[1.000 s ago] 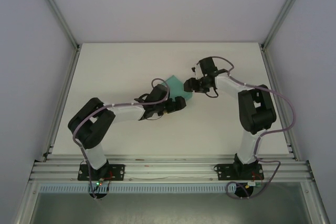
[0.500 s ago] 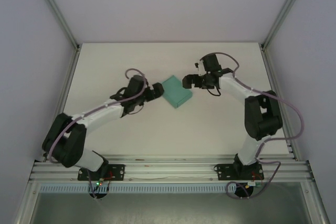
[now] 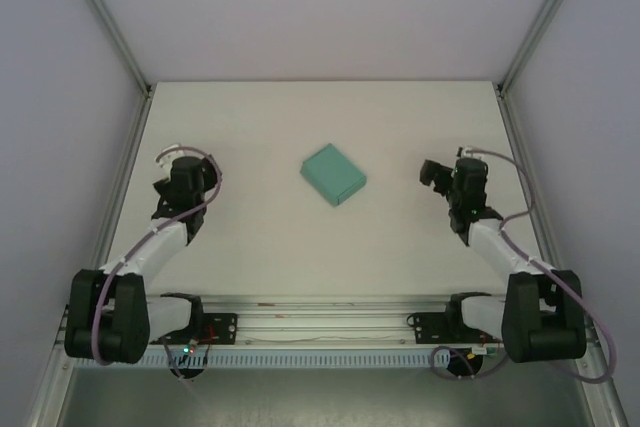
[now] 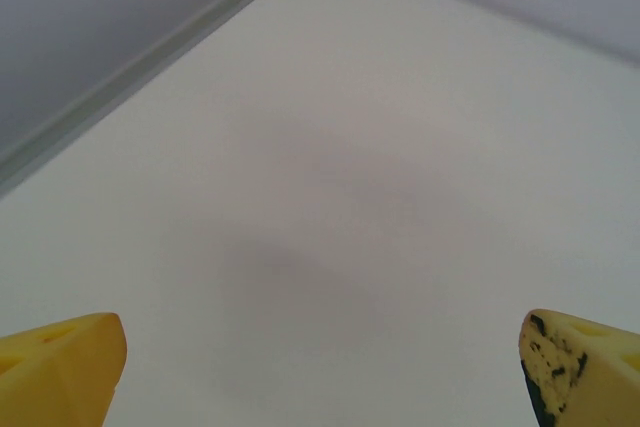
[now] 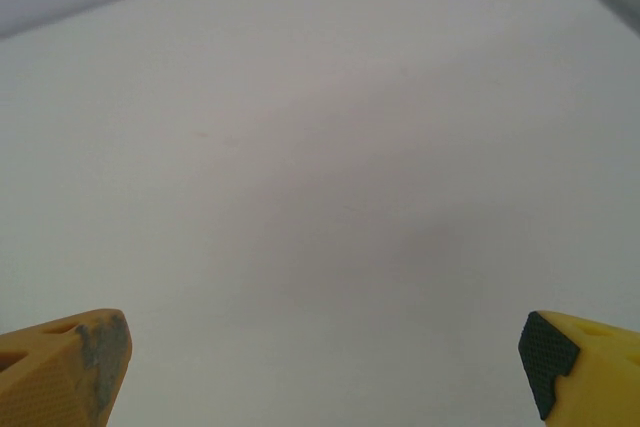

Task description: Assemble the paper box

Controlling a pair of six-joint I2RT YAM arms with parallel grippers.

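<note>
**Top view.** The paper box [image 3: 334, 175] lies flat in the middle of the bench [image 3: 250, 117], a little toward the far edge. It is a closed teal rectangle set on a diagonal to the bench edges. I can make out no loose flaps. The left arm [image 3: 150, 247] is folded close to its base, with its head near the left edge. The right arm [image 3: 495, 242] mirrors it near the right edge. Both are well apart from the box, and nothing touches it.

**Left wrist view.** Yellow fingertips [image 4: 60, 372] sit in the lower corners. The left jaws are spread wide with nothing between them, over bare bench. A metal rail [image 4: 130, 77] runs along the left edge toward the far corner.

**Right wrist view.** Yellow fingertips [image 5: 65, 367], one with a worn grey pad, are also in the lower corners. The right jaws are equally wide apart and empty.

**Judgement.** The folding looks finished, or very nearly. The step in hand reads as letting go and standing clear. If any move remains, it is a check that the closing flap is seated. That calls for one arm reaching to mid-bench and pressing lightly, since thin card dents and slides easily.
</note>
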